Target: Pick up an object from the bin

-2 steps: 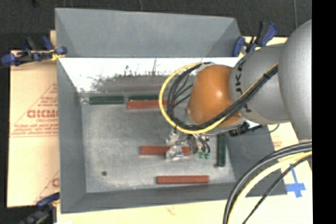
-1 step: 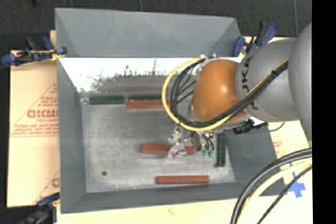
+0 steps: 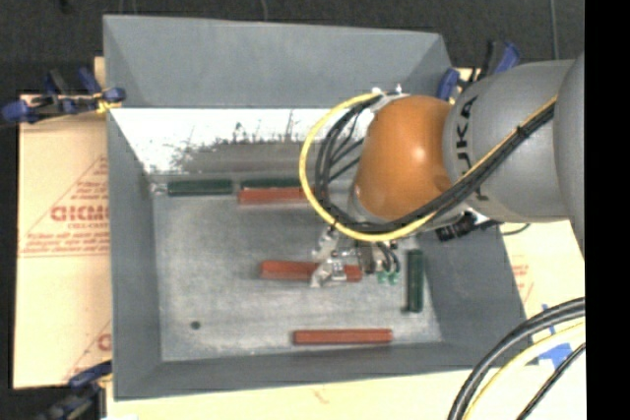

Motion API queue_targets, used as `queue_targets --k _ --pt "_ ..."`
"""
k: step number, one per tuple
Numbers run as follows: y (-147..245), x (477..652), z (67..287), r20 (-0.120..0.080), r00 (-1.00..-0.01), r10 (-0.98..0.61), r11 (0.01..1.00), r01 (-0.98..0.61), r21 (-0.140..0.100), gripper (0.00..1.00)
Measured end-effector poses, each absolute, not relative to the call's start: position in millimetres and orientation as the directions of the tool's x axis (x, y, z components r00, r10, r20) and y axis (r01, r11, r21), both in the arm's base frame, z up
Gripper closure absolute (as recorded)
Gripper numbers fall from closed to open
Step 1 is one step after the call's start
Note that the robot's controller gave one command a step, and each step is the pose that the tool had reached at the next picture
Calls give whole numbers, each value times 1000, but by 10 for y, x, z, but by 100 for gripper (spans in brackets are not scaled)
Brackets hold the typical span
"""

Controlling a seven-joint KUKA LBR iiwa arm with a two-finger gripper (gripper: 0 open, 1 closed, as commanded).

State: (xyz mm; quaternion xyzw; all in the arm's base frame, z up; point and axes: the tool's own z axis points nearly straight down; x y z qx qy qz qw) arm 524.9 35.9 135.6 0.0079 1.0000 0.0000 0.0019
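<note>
Bin contents: six loose bars. Dark green bar and far red bar lie end to end along the far wall, with another green bar behind the red one. Front red bar lies by the near wall, upright green bar at right. Arm enters from the right with its wrist pointing down. Gripper sits over the right end of the central red bar, whose long axis runs left-right. Whether the gripper is open or closed cannot be told.
</note>
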Motion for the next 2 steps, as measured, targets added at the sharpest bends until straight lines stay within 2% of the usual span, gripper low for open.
queue_targets --k 1,2 --pt "329 5237 1799 6 -1000 24 1000 24 0 100" --pt "579 5321 2635 -3 -1000 29 1000 29 0 100"
